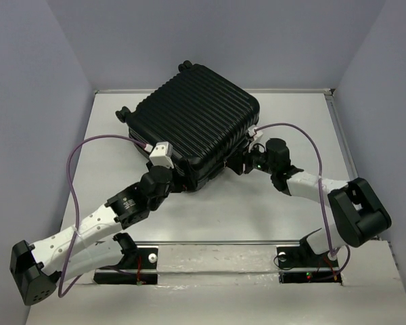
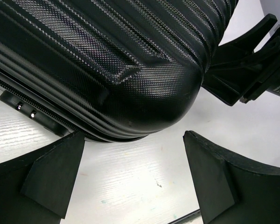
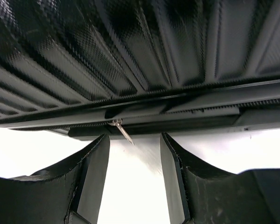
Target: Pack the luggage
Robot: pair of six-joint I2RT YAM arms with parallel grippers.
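The luggage (image 1: pixel 193 122) is a large black ribbed hard-shell suitcase lying closed and flat on the white table, with caster wheels at its far end. My left gripper (image 1: pixel 178 177) is open at the suitcase's near corner (image 2: pixel 144 107), its fingers (image 2: pixel 51 177) spread just short of the shell, holding nothing. My right gripper (image 1: pixel 246 162) is open at the suitcase's right side, by the zipper line (image 3: pixel 177 114). A small metal zipper pull (image 3: pixel 123 131) hangs just in front of the left finger (image 3: pixel 91 172). The right gripper also shows in the left wrist view (image 2: pixel 252 65).
The white table (image 1: pixel 108 149) is walled by grey panels on the left, back and right. Purple cables (image 1: pixel 78 156) loop from both wrists. The arm bases (image 1: pixel 128 261) sit at the near edge.
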